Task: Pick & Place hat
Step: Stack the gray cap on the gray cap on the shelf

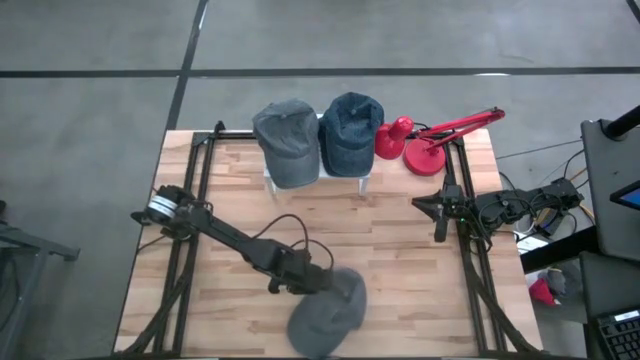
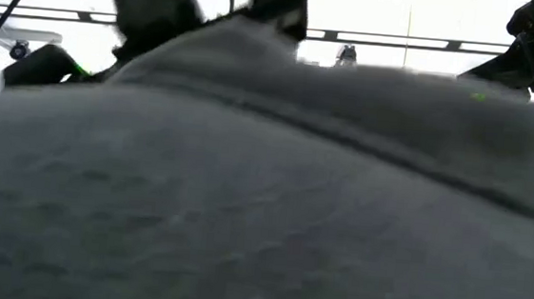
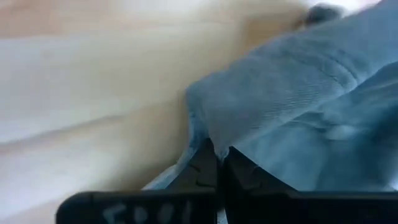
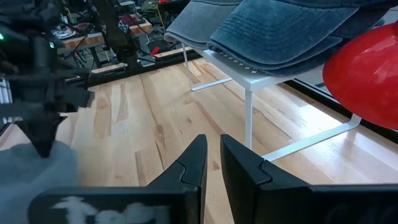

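Observation:
A grey cap [image 1: 327, 312] lies on the wooden table near its near edge; it fills the low view [image 2: 264, 187]. My left gripper [image 1: 318, 283] is down at the cap's far-left side, shut on its fabric [image 3: 214, 152]. Two more caps, a grey one [image 1: 286, 140] and a dark blue one [image 1: 351, 130], rest on a white rack [image 1: 366, 183] at the far edge. My right gripper [image 4: 213, 163] waits at the table's right side, fingers nearly together, touching nothing. My left gripper pinches the grey cap's fabric edge [image 3: 208, 134] between its two fingers, coming at it slanting down from the table's left. One layer or several, I cannot tell. The cap's body rests on the table.
A red desk lamp [image 1: 430, 140] stands at the far right, beside the rack. Bare wood lies between the rack and the grey cap. Black frame rails run along the table's left and right sides.

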You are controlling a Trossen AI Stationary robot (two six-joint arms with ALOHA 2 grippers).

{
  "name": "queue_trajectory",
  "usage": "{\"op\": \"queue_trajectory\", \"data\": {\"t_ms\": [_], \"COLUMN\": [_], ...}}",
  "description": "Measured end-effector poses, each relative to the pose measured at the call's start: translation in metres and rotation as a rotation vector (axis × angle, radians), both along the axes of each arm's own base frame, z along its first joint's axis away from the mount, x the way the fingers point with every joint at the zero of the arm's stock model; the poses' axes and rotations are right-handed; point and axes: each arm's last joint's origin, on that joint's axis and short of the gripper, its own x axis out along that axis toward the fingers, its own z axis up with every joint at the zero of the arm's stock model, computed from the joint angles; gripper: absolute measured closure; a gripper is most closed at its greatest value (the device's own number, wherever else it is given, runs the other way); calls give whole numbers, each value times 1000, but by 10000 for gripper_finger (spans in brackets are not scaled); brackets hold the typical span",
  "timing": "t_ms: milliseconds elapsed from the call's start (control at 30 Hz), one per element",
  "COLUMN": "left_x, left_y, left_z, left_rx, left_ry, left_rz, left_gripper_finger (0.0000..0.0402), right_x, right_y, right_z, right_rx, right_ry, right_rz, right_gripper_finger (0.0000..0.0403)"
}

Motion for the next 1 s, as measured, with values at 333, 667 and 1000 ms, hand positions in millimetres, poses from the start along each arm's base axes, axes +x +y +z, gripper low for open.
{"op": "queue_trajectory", "data": {"t_ms": [333,667,1000], "left_x": [-5,-28,-50], "left_y": [6,19,34], "left_z": [57,117,169], "left_rx": [60,212,410], "left_ry": [-250,-527,-776], "left_rz": [153,405,641], "left_gripper_finger": [401,401,401], "right_x": [0,0,0], "right_y": [0,0,0], "right_z": [0,0,0], "right_rx": [0,0,0], "right_ry": [0,0,0], "right_rz": [0,0,0], "right_gripper_finger": [360,360,360]}}
